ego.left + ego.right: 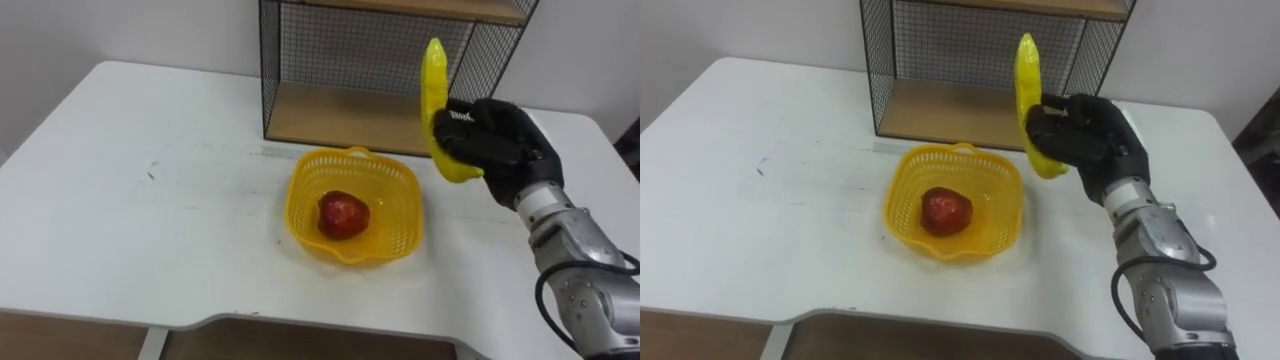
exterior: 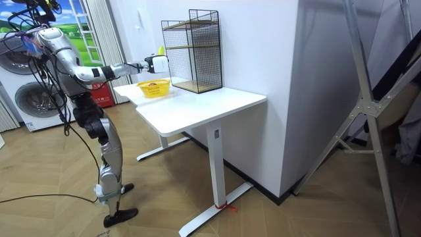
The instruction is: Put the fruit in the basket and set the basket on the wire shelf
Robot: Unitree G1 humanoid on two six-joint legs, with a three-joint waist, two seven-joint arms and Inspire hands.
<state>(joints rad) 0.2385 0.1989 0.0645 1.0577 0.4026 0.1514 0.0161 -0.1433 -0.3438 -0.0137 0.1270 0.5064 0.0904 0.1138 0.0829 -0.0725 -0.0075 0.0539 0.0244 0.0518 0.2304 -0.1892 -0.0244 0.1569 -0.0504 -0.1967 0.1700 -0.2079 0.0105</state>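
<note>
My right hand (image 1: 495, 140): fingers clamped on banana (image 1: 434, 80), upright, just right of basket (image 1: 300, 185); apple (image 1: 343, 214) inside; shelf (image 1: 330, 110) at table (image 1: 150, 200) far edge.

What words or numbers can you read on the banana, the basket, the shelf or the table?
None can be read.
The banana in the right hand, the yellow basket, the red fruit, the wire shelf and the white table show no writing.
Any print on the washing machines in the room view is too small to read.
</note>
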